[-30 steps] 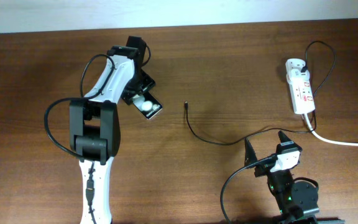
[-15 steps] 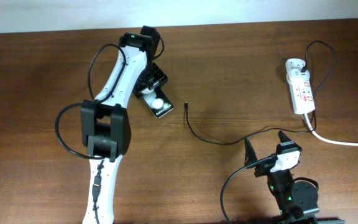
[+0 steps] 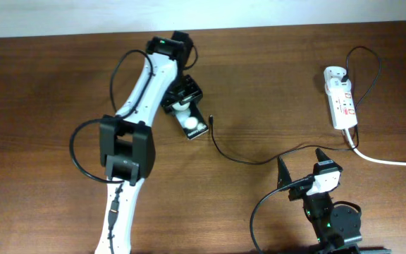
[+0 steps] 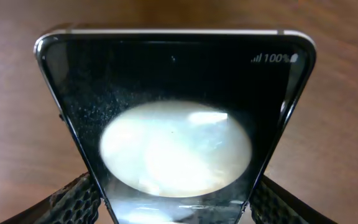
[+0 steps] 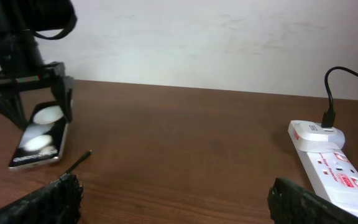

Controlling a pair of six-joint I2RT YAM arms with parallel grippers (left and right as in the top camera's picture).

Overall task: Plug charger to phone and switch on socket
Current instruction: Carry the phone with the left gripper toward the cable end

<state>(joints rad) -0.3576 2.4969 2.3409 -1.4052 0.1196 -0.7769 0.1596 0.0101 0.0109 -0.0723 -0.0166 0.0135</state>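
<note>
The phone (image 3: 194, 127) is a black slab with white round patches, held tilted just above the wood left of centre. My left gripper (image 3: 182, 101) is shut on its far end. In the left wrist view the phone (image 4: 176, 93) fills the frame, with a finger against each side of it at the left gripper (image 4: 176, 202). The charger's plug tip (image 3: 210, 118) lies just right of the phone, and its thin black cable runs right to the socket (image 3: 341, 102). My right gripper (image 3: 302, 164) is open and empty at the front. The right wrist view shows the phone (image 5: 39, 143), the plug tip (image 5: 82, 158), the socket (image 5: 328, 165) and the right gripper (image 5: 176, 199).
A thick white cord (image 3: 393, 162) leaves the socket towards the right edge. The charger cable (image 3: 249, 160) loops across the table in front of my right gripper. The table's far edge meets a white wall (image 5: 197, 37).
My left gripper has carried the phone to the right, close to the charger's plug tip. The right arm, cable and socket have not moved.
</note>
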